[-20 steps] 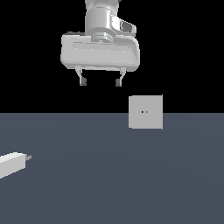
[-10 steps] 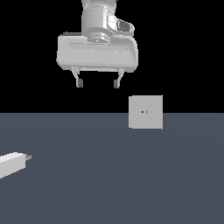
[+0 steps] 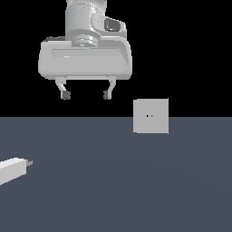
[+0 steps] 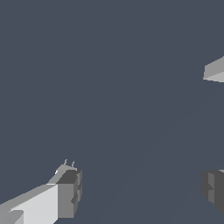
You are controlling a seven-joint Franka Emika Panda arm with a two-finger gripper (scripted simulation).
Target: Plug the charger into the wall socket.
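Gripper (image 3: 86,95) hangs high above the floor, jaws spread and holding nothing. I note the charger (image 3: 13,168) lying flat at the exterior view's left edge, prongs toward the wall socket (image 3: 151,116), which stands upright well apart. Risk: an off-centre grasp would twist the block, and the prongs would miss the two small holes.

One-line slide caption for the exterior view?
Open gripper hangs high between charger and wall socket, holding nothing.
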